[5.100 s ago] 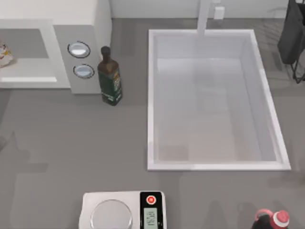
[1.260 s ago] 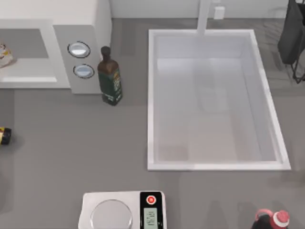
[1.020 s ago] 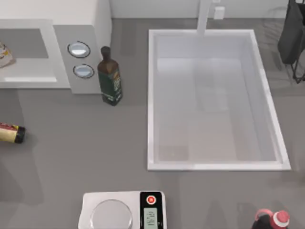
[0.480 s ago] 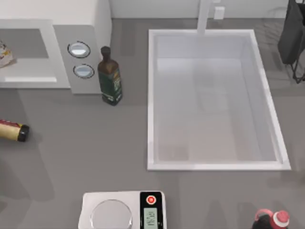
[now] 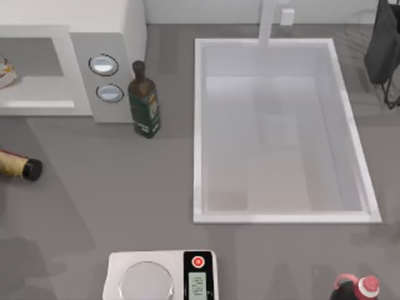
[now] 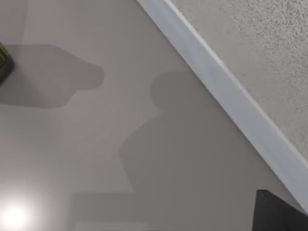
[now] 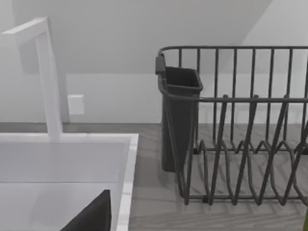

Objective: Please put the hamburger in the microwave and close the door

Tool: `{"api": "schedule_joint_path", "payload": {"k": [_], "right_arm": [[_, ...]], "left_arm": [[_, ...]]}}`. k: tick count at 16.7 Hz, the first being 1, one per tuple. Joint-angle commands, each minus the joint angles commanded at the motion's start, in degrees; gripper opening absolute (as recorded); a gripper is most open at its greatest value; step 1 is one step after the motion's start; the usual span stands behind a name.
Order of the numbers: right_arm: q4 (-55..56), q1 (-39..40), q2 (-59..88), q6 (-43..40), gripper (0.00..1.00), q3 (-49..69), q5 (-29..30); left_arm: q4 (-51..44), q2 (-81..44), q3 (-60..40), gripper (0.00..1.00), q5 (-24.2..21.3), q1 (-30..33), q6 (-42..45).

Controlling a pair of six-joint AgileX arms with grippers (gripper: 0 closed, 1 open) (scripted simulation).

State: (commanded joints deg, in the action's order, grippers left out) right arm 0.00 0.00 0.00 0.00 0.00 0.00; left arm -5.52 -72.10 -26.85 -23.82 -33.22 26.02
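Note:
The white microwave (image 5: 94,31) stands at the back left, its cavity open toward the front and its grey panel bearing two round dials (image 5: 104,64). Inside the cavity, at the top view's left edge, sits the pale hamburger (image 5: 5,70). The left wrist view looks along the counter at the door (image 6: 231,103), a white frame around a speckled grey window, seen very close. A dark part of my left gripper (image 6: 281,211) shows beside that frame. A tan, black-capped bottle (image 5: 22,167) pokes in from the top view's left edge, in front of the microwave. A dark part of my right gripper (image 7: 91,216) shows at the right wrist view's bottom edge.
A dark oil bottle (image 5: 144,100) stands right of the microwave panel. A large white sink (image 5: 281,212) with a faucet (image 7: 48,77) takes the middle and right. A kitchen scale (image 5: 162,275) and a red bottle (image 5: 356,289) sit at the front edge; a dish rack (image 7: 240,125) at the back right.
The tan, black-capped bottle has come in from the left edge and slid right and toward the microwave. Shadows on the front left counter have shifted. The hamburger has stayed put.

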Motion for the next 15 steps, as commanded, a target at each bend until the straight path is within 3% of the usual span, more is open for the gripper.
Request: {"api": "schedule_joint_path", "payload": {"k": [6,15], "right_arm": [[0.0,0.0,0.0,0.0,1.0,0.0,0.0],[0.0,0.0,0.0,0.0,1.0,0.0,0.0]], "left_arm": [[0.33,0.52,-1.23,0.0,3.25,1.62,-1.01],[0.29,10.24,4.9,0.0,19.58,25.72,-18.41]]}}
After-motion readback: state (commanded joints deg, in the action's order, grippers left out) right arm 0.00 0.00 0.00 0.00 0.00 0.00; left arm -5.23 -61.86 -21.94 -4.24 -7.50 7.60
